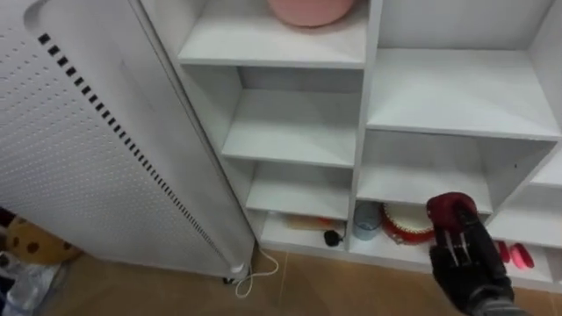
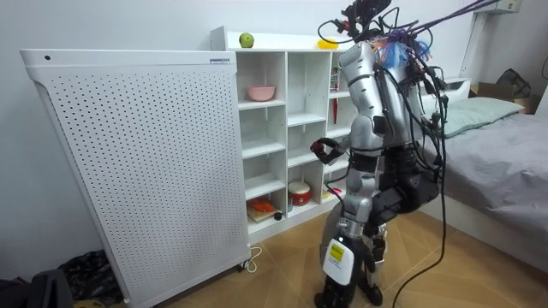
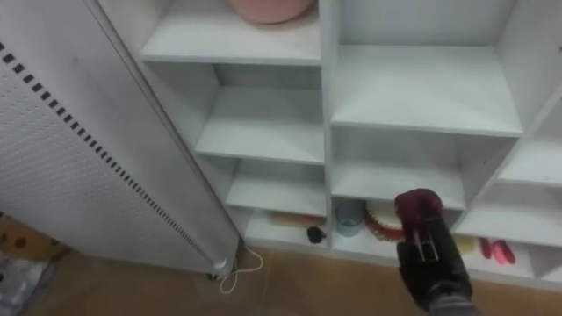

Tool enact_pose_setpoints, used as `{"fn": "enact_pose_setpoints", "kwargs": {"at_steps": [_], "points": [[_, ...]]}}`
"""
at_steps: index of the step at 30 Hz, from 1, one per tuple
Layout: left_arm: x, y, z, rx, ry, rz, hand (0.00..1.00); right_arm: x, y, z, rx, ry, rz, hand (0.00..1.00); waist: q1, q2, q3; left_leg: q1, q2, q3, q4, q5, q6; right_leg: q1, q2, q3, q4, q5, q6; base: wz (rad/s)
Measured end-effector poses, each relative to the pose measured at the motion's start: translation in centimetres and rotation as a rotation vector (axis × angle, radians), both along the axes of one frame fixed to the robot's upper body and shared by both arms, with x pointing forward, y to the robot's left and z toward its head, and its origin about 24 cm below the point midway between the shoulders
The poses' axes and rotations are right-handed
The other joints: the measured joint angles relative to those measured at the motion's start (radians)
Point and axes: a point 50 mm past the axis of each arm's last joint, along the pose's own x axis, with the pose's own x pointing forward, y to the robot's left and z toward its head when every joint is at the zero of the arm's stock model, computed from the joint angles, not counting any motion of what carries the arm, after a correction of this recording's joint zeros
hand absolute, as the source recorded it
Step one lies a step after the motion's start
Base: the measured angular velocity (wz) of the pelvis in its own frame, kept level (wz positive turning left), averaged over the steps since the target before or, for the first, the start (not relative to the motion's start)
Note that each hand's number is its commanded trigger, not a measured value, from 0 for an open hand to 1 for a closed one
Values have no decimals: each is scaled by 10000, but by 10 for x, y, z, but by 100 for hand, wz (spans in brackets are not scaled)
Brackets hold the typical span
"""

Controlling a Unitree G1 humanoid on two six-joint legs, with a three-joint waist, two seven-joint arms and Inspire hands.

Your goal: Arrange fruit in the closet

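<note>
The right hand hangs low at the right, near the closet's bottom shelves, its fingers curled closed round a dark red fruit.

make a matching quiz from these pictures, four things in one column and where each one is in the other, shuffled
Things:
1. pink bowl
2. red fruit
3. green fruit
4. blue cup

Places:
a. on the bottom shelf, beside the red pot
b. on top of the closet
c. held in the robot's right hand
d. on an upper shelf in the left column

Pairs: 1-d, 2-c, 3-b, 4-a
</note>
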Motion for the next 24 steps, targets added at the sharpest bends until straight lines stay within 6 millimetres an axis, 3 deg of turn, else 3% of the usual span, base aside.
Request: {"fn": "enact_pose_setpoints", "kwargs": {"at_steps": [5,11,14,20,21,22,24], "points": [[2,7,2,-125,-303,602,0,12,-5,24,-177,-466,-101,100,81,2,-6,-1001,-33,-185,856,-187,-4,-813,-189,-175,736,-234,-78,11],[1,21,6,230,-373,654,0,29,-15,71,-578,-1313,-334,100,188,2,-14,-2195,-59,-159,2113,-557,67,-1910,-469,-176,1949,-612,-145,7],[2,22,7,349,-491,647,0,30,-21,80,-665,-1339,-623,100,317,4,-17,-2327,-47,-168,2491,-751,82,-2001,-471,-143,2231,-747,-125,-3],[5,25,9,503,-710,618,0,34,-23,99,-656,-1393,-868,100,352,-9,-29,-2404,-28,-185,2672,-820,109,-2022,-487,-155,2347,-797,-97,1],[6,26,10,611,-810,604,0,35,-24,103,-685,-1440,-919,66,348,-22,-37,-2404,-29,-183,2682,-821,114,-2022,-483,-154,2375,-806,-82,7],[7,28,12,739,-906,594,0,35,-25,107,-704,-1452,-991,0,347,-35,-45,-2398,-33,-167,2700,-822,117,-2021,-487,-139,2417,-817,-66,7],[7,32,13,976,-970,588,0,35,-24,112,-727,-1482,-996,0,345,-37,-47,-2399,-35,-134,2758,-838,140,-2011,-464,-136,2438,-823,-60,0]]}}
